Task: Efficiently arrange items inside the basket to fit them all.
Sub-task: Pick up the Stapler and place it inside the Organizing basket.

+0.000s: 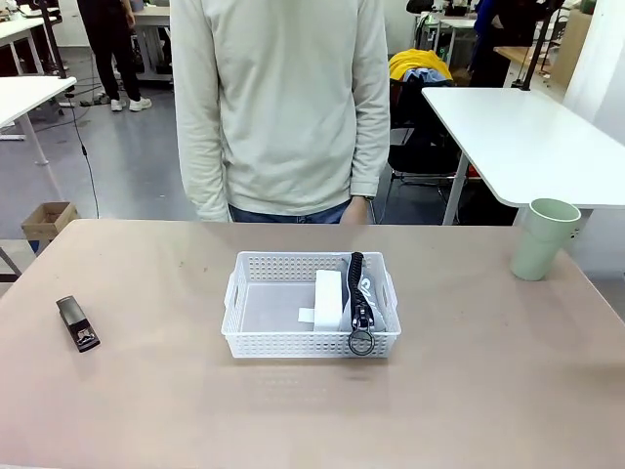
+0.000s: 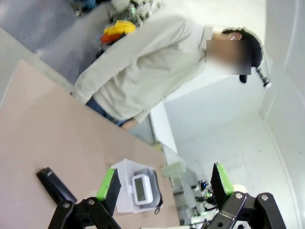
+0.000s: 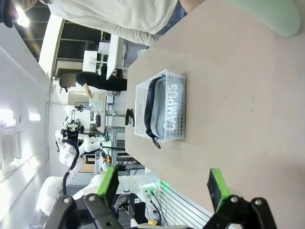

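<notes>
The white lattice basket [image 1: 283, 344] sits mid-table. Inside it, a white rounded box [image 1: 328, 299] stands on edge beside a grey zip pouch [image 1: 365, 291] with black zipper and ring; the basket's left half is bare. A small black stapler [image 1: 77, 323] lies on the table far left. A pale green cup [image 1: 543, 238] stands upright far right. My left gripper [image 2: 164, 183] hangs open high above the table, with the stapler [image 2: 56, 185] and the box's screen [image 2: 142, 189] below it. My right gripper [image 3: 163, 187] is open too, away from the basket [image 3: 178, 76], where "CAMPUS" shows on the pouch [image 3: 171, 107].
A person [image 1: 278, 107] stands at the table's far edge, arms down, just behind the basket. Wide bare tabletop lies between basket and stapler, and between basket and cup [image 3: 267, 14]. Other white tables stand behind.
</notes>
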